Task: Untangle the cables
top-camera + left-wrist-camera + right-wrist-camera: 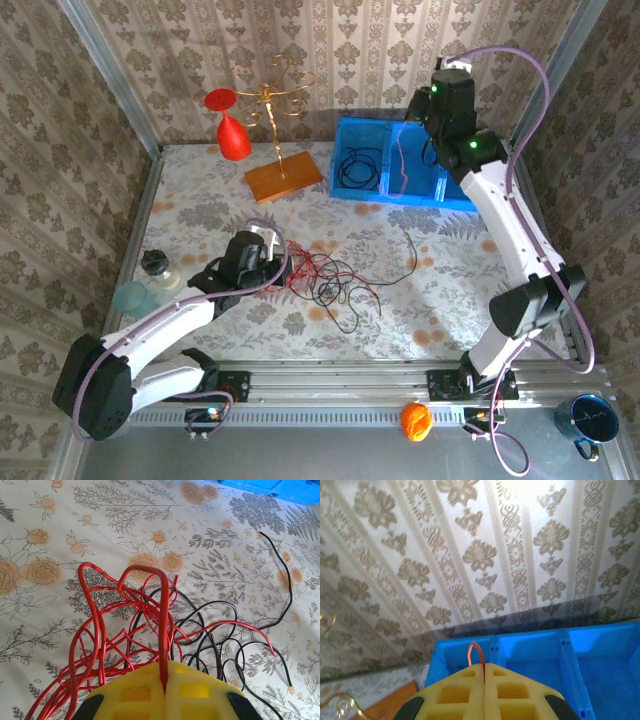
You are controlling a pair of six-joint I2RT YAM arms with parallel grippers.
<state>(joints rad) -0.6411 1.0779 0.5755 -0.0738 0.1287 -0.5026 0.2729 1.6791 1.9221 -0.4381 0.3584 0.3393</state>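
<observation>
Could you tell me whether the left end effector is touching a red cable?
Touching. The left wrist view shows the left end effector shut on a red cable, which rises from its seam.

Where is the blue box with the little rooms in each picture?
Top external: the blue divided tray sits at the back, right of centre.
Left wrist: a blue strip in the top right corner, beyond the cables.
Right wrist: lower right, its compartments just past the yellow fingers.
Shared landmark: the flowered tablecloth it stands on.
</observation>
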